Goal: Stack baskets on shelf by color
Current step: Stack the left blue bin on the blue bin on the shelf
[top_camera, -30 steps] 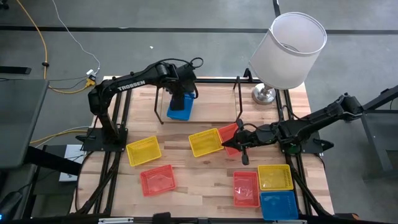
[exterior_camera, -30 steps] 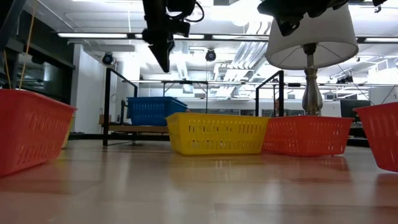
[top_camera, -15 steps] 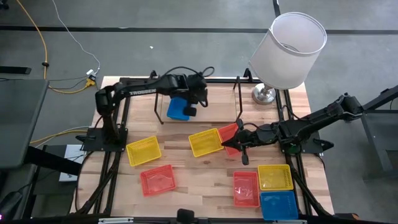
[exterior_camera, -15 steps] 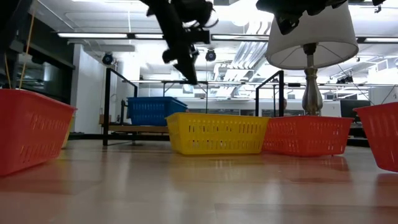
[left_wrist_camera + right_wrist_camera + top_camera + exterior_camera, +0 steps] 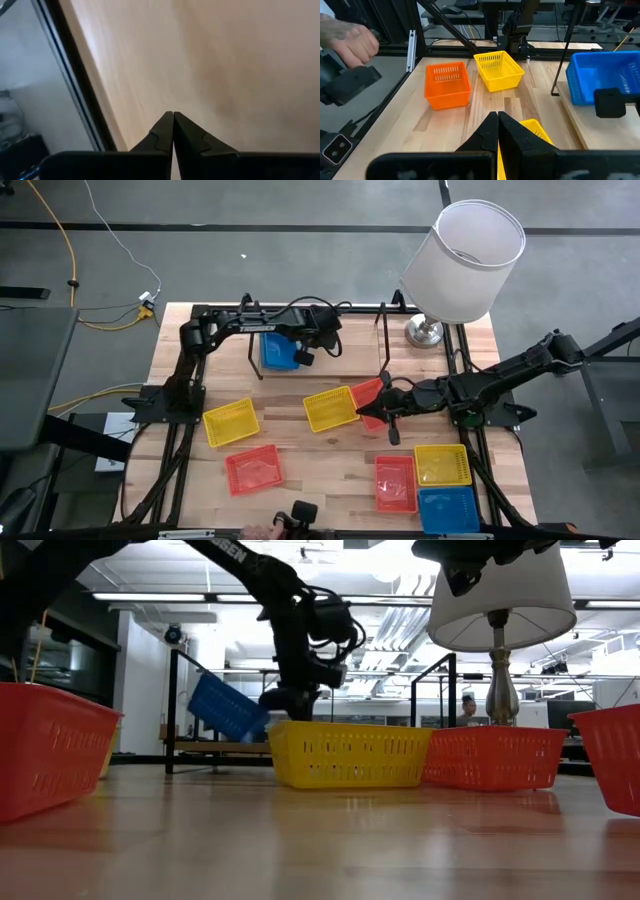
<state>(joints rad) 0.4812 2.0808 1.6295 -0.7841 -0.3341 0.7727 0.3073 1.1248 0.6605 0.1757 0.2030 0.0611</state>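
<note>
Left gripper [image 5: 303,358] sits pinched closed with nothing in it, right beside the tilted blue basket [image 5: 279,351] on the shelf [image 5: 345,352]. Right gripper [image 5: 390,420] is closed too, over the middle of the table near an orange-red basket [image 5: 368,395].

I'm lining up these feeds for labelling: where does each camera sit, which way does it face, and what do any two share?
High: overhead, straight down; both arms, shelf.
Low: tabletop height, level across; left gripper beside tilted blue basket.
Left wrist: over bare wood; own shut fingers.
Right wrist: across table; own shut fingers, a person's hand.
Shared: high and low both show the blue basket.
</note>
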